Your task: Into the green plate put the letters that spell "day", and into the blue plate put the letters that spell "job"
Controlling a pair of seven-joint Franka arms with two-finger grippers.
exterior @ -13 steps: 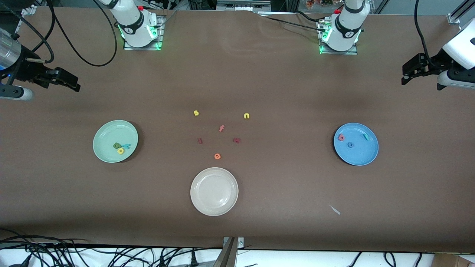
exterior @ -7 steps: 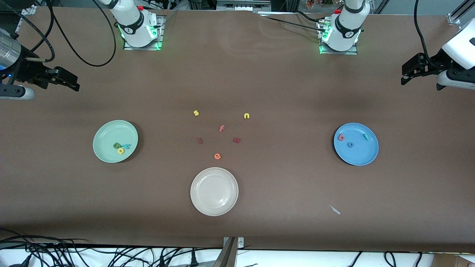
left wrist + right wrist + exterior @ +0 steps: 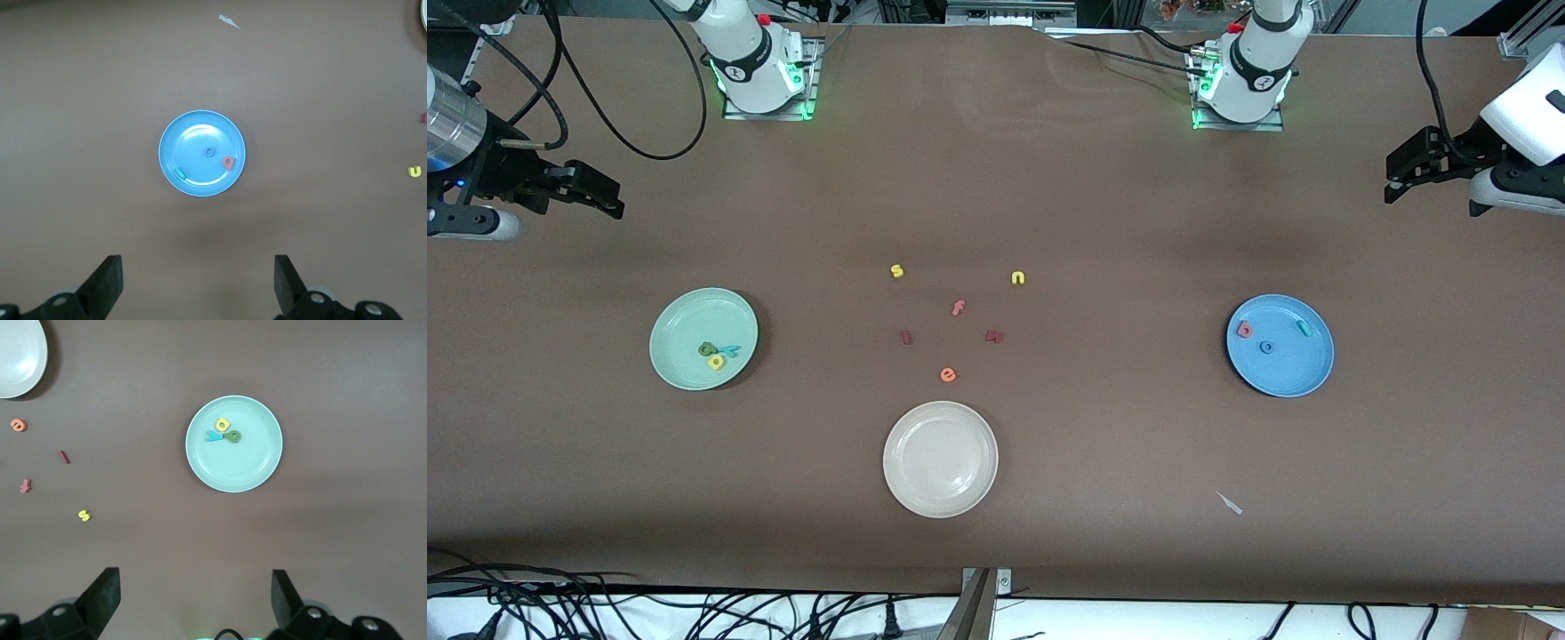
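The brown table is mostly bare, with wide open stretches around each plate and along its edges. The cream-white plate sits nearest the front camera, mid-table. The green plate lies toward the right arm's end and the blue plate toward the left arm's end, both well apart from the loose letters between them.

The left gripper hangs high over the table's left-arm end, fingers spread wide and holding nothing; the right gripper hangs over the other end, likewise wide apart and empty — both arms wait.

In the green plate the dark green letter, yellow letter and teal "y" cluster together, touching. In the blue plate the salmon-red letter, blue "o" and teal "j" lie apart.

Loose mid-table: yellow "s", yellow "n", salmon "f", two dark red letters and orange "e" — spaced apart. A small pale scrap lies near the front edge.
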